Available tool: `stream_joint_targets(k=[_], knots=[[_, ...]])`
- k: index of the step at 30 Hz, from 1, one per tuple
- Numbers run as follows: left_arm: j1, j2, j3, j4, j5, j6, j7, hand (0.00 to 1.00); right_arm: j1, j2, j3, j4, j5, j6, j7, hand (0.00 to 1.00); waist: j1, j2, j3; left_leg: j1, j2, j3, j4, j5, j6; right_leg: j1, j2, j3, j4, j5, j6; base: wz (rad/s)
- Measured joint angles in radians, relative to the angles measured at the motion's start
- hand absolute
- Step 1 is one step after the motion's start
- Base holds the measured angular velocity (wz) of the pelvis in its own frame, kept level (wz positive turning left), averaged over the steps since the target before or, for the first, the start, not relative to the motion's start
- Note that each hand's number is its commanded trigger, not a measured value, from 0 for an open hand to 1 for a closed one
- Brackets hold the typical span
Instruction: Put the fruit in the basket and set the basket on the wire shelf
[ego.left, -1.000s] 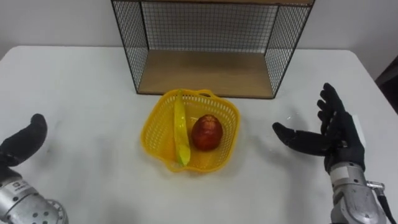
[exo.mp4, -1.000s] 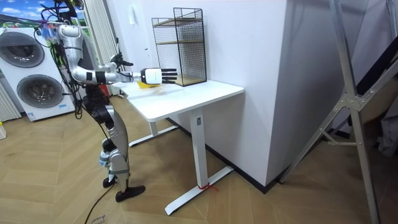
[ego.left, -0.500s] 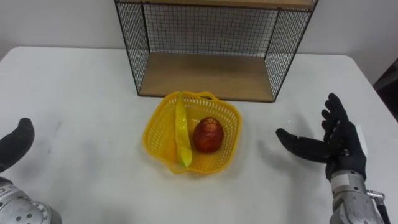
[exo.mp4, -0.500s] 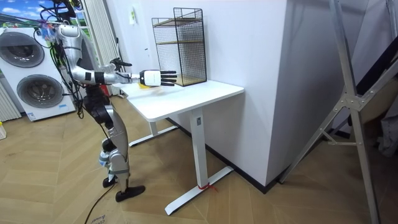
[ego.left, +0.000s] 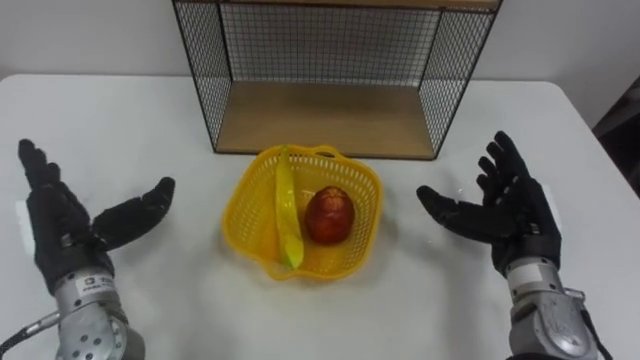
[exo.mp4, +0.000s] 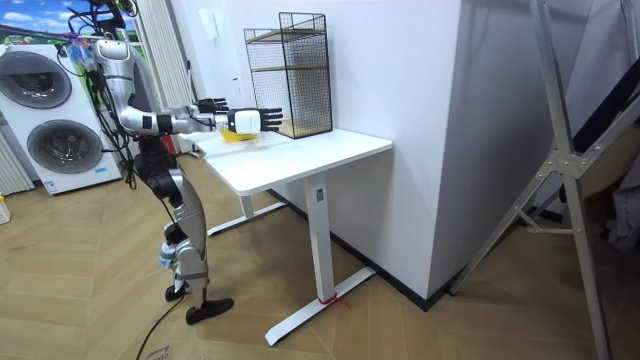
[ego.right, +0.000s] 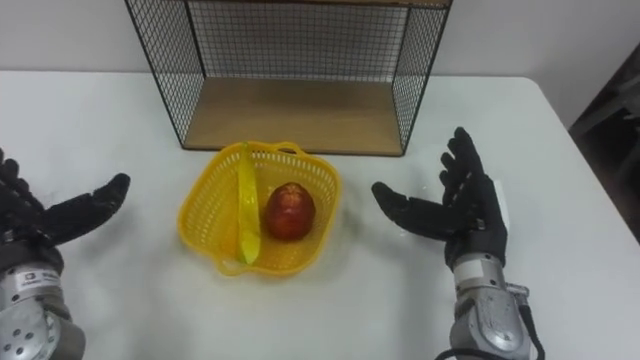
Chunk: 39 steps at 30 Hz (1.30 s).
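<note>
The basket is yellow plastic with openwork lattice walls and a wavy, roughly square rim. It sits on the smooth white bench, just in front of the wire shelf. In it lie a round, glossy red apple and a long, slim yellow-green banana. The banana stretches from the far rim to the near rim, with the apple touching its right side. The wire shelf is a black box of fine mesh, open at the front, with a flat wooden board as its floor.

The left robot hand is black, its fingers straight and spread, thumb pointing towards the basket, and it holds nothing. The right robot hand mirrors it, also spread wide and empty, palm turned inward. The basket lies between the two, near each but touching neither.

In the room view the robot stands at the bench's long front side, both arms held out over the top.
</note>
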<state>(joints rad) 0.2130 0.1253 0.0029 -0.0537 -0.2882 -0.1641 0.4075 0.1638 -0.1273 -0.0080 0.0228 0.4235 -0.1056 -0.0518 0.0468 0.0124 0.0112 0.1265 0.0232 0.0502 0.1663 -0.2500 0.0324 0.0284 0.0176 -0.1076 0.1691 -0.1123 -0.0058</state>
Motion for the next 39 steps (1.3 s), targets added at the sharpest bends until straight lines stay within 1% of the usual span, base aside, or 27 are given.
stream_joint_targets(k=[4, 7, 12, 13, 16, 19, 22, 28, 39], knots=[[-0.001, 0.0, -0.049, 0.014, -0.036, 0.0, -0.079, 0.0, -0.006, 0.0, 0.044, 0.0, 0.046, -0.004, 0.04, 0.0, -0.019, 0.001, 0.0007, -0.013, 0.0, 0.001, 0.003, 0.0, 0.0, -0.011, 0.0, -0.002, 0.0, 0.0, 0.0, 0.0], [-0.012, -0.001, -0.066, 0.052, -0.036, 0.0, -0.135, 0.0, -0.007, 0.0, 0.047, 0.0, 0.061, -0.006, 0.06, 0.0, -0.021, 0.001, 0.0007, -0.013, 0.0, 0.002, 0.003, 0.0, 0.0, -0.012, 0.0, -0.002, 0.0, 0.0, 0.0, 0.0], [-0.014, 0.0, -0.07, 0.062, -0.036, -0.001, -0.191, 0.0, -0.007, 0.005, 0.048, 0.0, 0.111, -0.01, 0.097, 0.0, -0.028, 0.0, 0.0007, -0.011, 0.001, 0.007, 0.003, 0.0, 0.0, -0.011, -0.001, -0.001, -0.001, 0.0, 0.0, -0.01], [-0.014, 0.001, -0.071, 0.077, -0.036, -0.007, -0.209, 0.0, -0.008, 0.005, 0.051, 0.0, 0.123, -0.01, 0.103, 0.0, -0.028, 0.0, 0.0008, -0.01, 0.002, 0.012, 0.003, 0.0, 0.0, -0.011, -0.001, 0.001, -0.001, 0.0, 0.0, -0.06], [-0.014, 0.0, -0.087, 0.127, -0.038, -0.007, -0.252, 0.0, -0.008, 0.004, 0.062, 0.011, 0.124, -0.012, 0.13, 0.0, -0.027, 0.0, 0.0008, -0.011, 0.004, 0.019, 0.005, 0.0, 0.0, -0.012, -0.001, 0.006, -0.002, 0.0, 0.0, -0.06], [-0.014, -0.004, -0.104, 0.145, -0.063, -0.007, -0.297, 0.0, -0.007, 0.004, 0.076, 0.024, 0.124, -0.012, 0.144, 0.0, -0.028, 0.001, 0.0006, -0.011, 0.004, 0.019, 0.003, 0.0, 0.0, -0.014, 0.0, 0.008, 0.0, 0.0, 0.0, 0.0], [-0.014, -0.006, -0.104, 0.165, -0.074, -0.007, -0.33, 0.0, -0.007, 0.004, 0.085, 0.038, 0.123, -0.012, 0.167, 0.0, -0.027, 0.002, 0.0001, -0.011, 0.003, 0.019, 0.002, 0.0, 0.0, -0.014, 0.001, 0.008, 0.001, 0.0, -0.001, 0.0], [-0.014, -0.016, -0.104, 0.167, -0.073, -0.001, -0.364, 0.0, -0.007, 0.006, 0.109, 0.039, 0.117, -0.008, 0.195, 0.0, -0.024, 0.009, -0.0038, -0.011, 0.001, 0.021, 0.002, 0.0, 0.0, -0.014, 0.001, 0.008, 0.0, 0.0, -0.001, 0.0], [-0.014, -0.017, -0.107, 0.183, -0.073, 0.004, -0.399, 0.0, -0.007, 0.006, 0.131, 0.039, 0.102, -0.007, 0.218, 0.0, -0.022, 0.007, -0.0041, -0.001, 0.002, 0.03, 0.003, 0.0, 0.0, -0.009, 0.0, 0.016, 0.002, 0.0, -0.001, -0.02]])
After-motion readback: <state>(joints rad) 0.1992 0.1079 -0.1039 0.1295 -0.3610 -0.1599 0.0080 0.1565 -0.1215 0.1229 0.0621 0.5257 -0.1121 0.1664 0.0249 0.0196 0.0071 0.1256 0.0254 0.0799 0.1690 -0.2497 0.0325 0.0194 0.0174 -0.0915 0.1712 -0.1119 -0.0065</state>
